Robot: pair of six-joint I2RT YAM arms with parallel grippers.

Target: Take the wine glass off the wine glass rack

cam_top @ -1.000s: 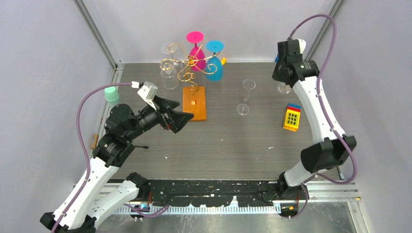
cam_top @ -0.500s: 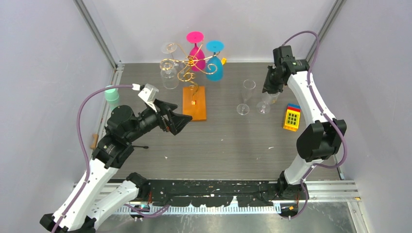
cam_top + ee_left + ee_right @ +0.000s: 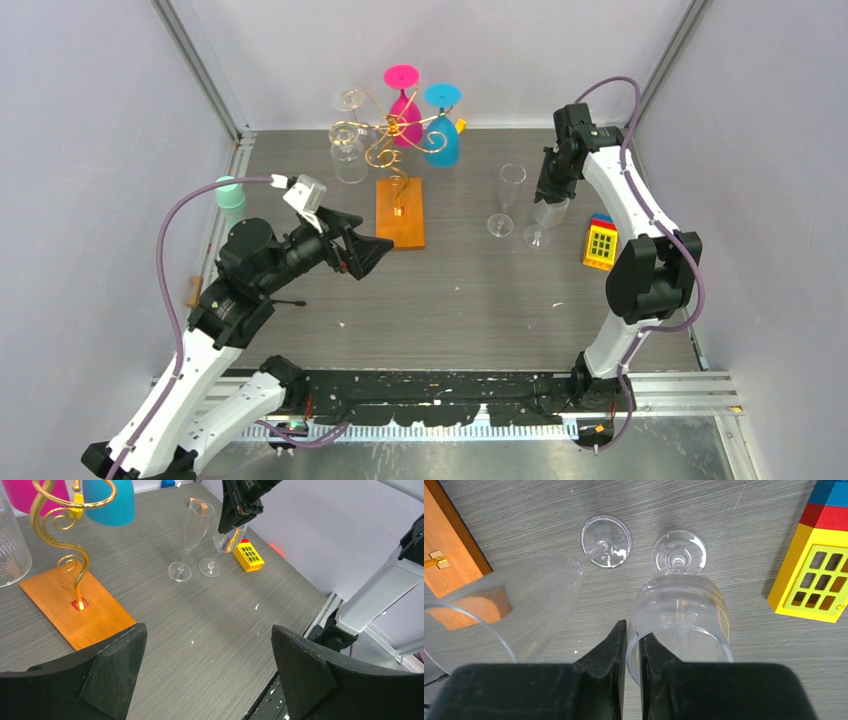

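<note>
Right of the rack [image 3: 399, 205] and well apart from it, the wine glass [image 3: 681, 610] is upright just beside a flute [image 3: 539, 600], near a toy house [image 3: 811, 575]. The right end effector [image 3: 633, 630] is clenched on the wine glass's rim. The left end effector [image 3: 372, 246] hangs released above the tabletop [image 3: 470, 300], just left of the rack

The wine glass rack [image 3: 405, 225] is shiny gold wire on smooth wood.
</note>
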